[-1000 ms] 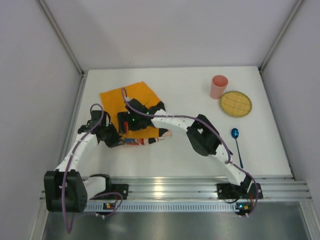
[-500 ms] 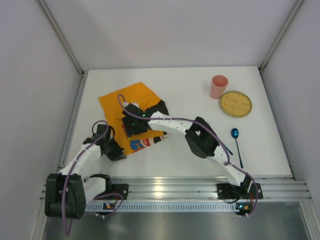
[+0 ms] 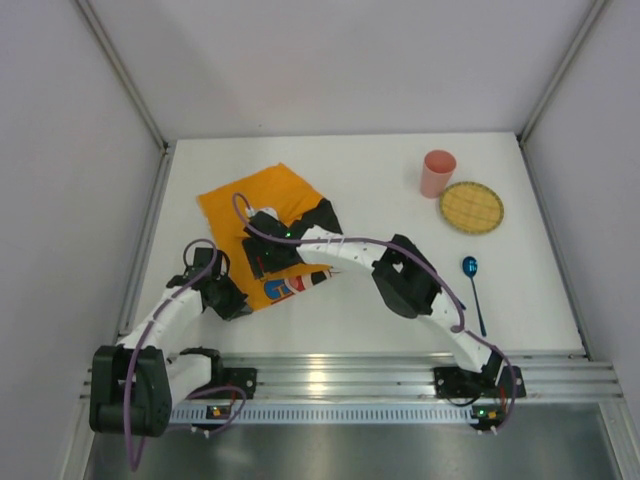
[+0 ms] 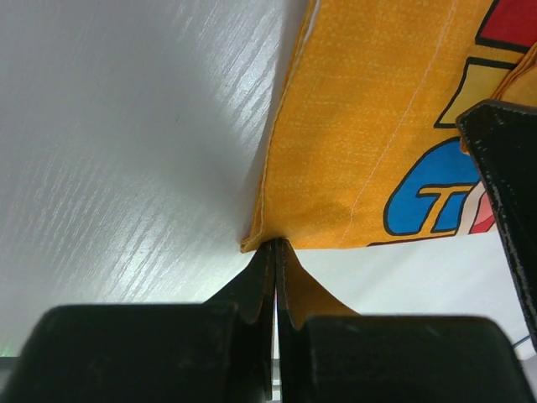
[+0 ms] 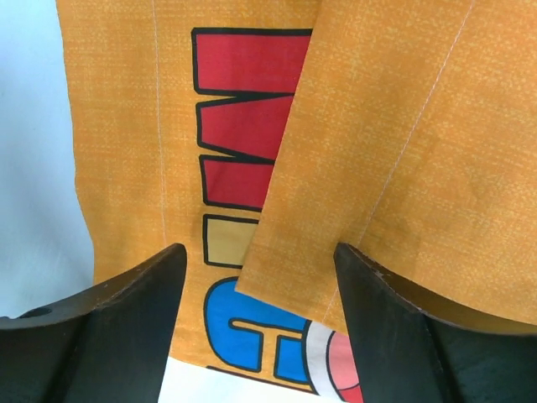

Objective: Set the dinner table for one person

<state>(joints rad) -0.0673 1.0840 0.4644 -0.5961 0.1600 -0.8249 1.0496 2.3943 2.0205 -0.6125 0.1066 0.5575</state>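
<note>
An orange cloth (image 3: 250, 195) with a cartoon print lies on the left part of the white dinner table (image 3: 380, 200). My left gripper (image 3: 235, 303) is shut on the cloth's near corner and pinches it (image 4: 275, 243) just above the tabletop (image 4: 126, 126). My right gripper (image 3: 265, 258) is open over the cloth's middle. In the right wrist view its gripper (image 5: 260, 260) straddles a folded-over flap (image 5: 377, 126) that covers part of the print. One right finger also shows in the left wrist view (image 4: 503, 185).
A pink cup (image 3: 437, 172) stands at the back right. A round yellow woven plate (image 3: 471, 207) lies beside it. A blue spoon (image 3: 470, 275) lies nearer, to the right. Walls enclose the table on three sides.
My left gripper has drawn the cloth's corner slightly toward the near side. My right gripper has shifted slightly toward the near right over the cloth.
</note>
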